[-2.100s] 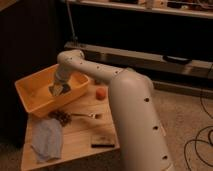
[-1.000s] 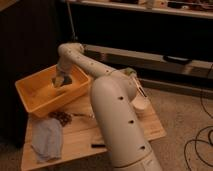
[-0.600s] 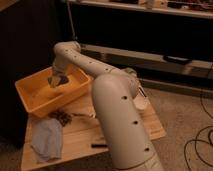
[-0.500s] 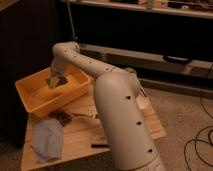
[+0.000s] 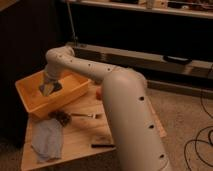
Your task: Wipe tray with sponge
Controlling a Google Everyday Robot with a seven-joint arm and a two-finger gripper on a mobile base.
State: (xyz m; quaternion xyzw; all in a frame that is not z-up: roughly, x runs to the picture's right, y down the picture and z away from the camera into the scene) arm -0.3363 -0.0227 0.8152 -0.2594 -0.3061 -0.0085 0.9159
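Note:
An orange-yellow tray (image 5: 31,98) stands on the back left corner of a small wooden table (image 5: 80,131). My gripper (image 5: 48,88) reaches over the tray from the right, near its middle. A dark patch sits at its tip; I cannot tell whether this is the sponge. The white arm curves from the tray across the table and fills the front right of the camera view.
A blue-grey cloth (image 5: 47,140) lies at the table's front left. A dark brown clump (image 5: 61,116), a fork (image 5: 86,115) and a dark bar (image 5: 102,145) lie mid-table. A small orange thing (image 5: 99,92) sits behind the arm. A dark shelf unit stands behind; cables lie on the floor at right.
My gripper has shifted a little over the tray and stays near its middle. The arm's large link has swung forward over the table's right side.

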